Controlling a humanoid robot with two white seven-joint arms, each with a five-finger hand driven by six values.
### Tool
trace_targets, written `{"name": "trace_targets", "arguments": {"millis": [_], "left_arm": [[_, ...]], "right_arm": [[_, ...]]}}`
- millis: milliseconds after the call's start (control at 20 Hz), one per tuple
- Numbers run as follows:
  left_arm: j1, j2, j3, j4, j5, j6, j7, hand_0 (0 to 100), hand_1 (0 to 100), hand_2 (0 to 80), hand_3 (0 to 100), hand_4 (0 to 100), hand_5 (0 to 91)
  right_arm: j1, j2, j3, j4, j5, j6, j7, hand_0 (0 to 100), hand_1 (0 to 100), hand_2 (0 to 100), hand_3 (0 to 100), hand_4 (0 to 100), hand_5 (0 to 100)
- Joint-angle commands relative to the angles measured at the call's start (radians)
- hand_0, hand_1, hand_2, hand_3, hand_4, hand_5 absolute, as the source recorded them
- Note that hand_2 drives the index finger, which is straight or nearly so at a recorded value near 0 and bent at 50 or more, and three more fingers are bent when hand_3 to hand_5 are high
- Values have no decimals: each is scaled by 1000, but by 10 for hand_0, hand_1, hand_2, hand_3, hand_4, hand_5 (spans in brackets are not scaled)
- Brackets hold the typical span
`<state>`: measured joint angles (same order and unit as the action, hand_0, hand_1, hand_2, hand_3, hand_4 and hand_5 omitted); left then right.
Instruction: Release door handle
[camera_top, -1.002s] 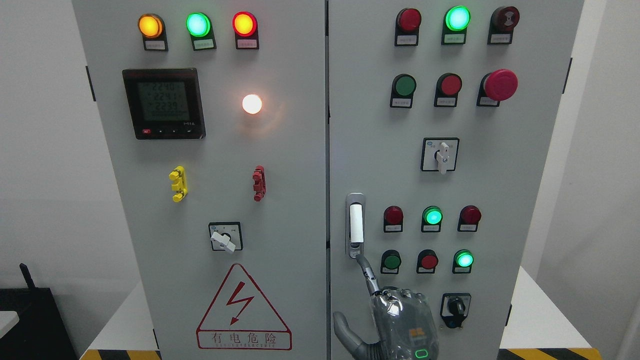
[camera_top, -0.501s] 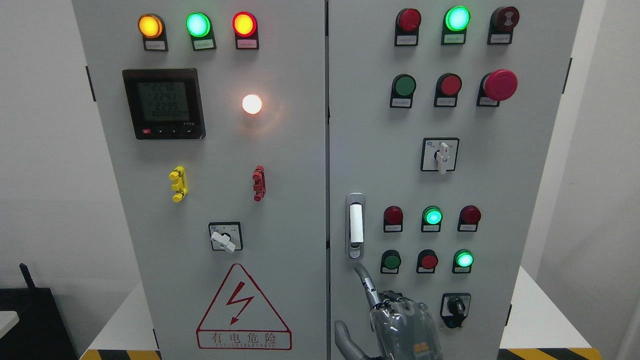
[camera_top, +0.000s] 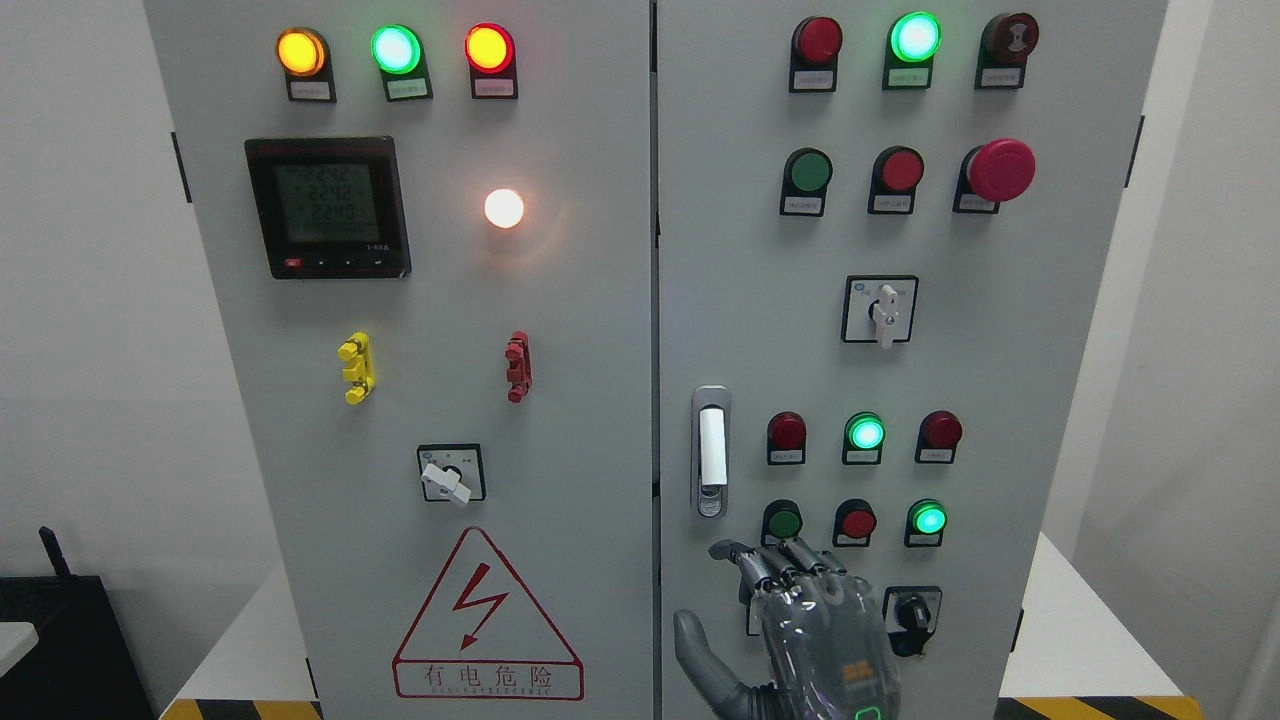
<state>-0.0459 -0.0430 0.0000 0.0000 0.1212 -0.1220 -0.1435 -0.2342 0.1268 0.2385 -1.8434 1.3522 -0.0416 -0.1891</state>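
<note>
The door handle is a silver, vertical recessed latch with a white grip and a keyhole at its foot. It sits at the left edge of the grey cabinet's right door. My right hand comes up from the bottom edge and hovers just below the handle without touching it. Its back faces me and it holds nothing. The fingers are loosely bent toward the door panel, and the thumb sticks out to the left. The doors look closed.
A green button, a red button and a lit green lamp sit just above the hand. A black selector switch is at its right. The left door carries a meter, lamps and a warning triangle.
The hand rose a little, still below the handle's lower end. Its single outstretched index finger drew back, and the other fingers uncurled beside it.
</note>
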Motion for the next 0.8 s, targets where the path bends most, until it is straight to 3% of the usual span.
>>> {"name": "trace_targets", "arguments": {"millis": [0, 301, 401, 651, 751], "left_arm": [[0, 0, 11, 17, 0, -1, 1, 120, 389, 0, 0, 0, 0], [0, 0, 11, 17, 0, 1, 1, 120, 389, 0, 0, 0, 0], [1, 0, 11, 17, 0, 1, 1, 120, 389, 0, 0, 0, 0], [1, 0, 11, 17, 0, 1, 1, 120, 389, 0, 0, 0, 0], [1, 0, 11, 17, 0, 1, 1, 120, 389, 0, 0, 0, 0]], "right_arm": [[-20, 1, -16, -10, 13, 34, 11, 369, 0, 835, 993, 784, 736], [-24, 4, -15, -7, 62, 61, 52, 353, 0, 972, 1000, 906, 893], [-36, 5, -13, -7, 71, 72, 74, 351, 0, 981, 1000, 906, 907], [-68, 7, -13, 13, 122, 83, 82, 325, 0, 983, 1000, 938, 913], [-70, 7, -13, 18, 140, 106, 112, 316, 0, 992, 1000, 975, 916]]}}
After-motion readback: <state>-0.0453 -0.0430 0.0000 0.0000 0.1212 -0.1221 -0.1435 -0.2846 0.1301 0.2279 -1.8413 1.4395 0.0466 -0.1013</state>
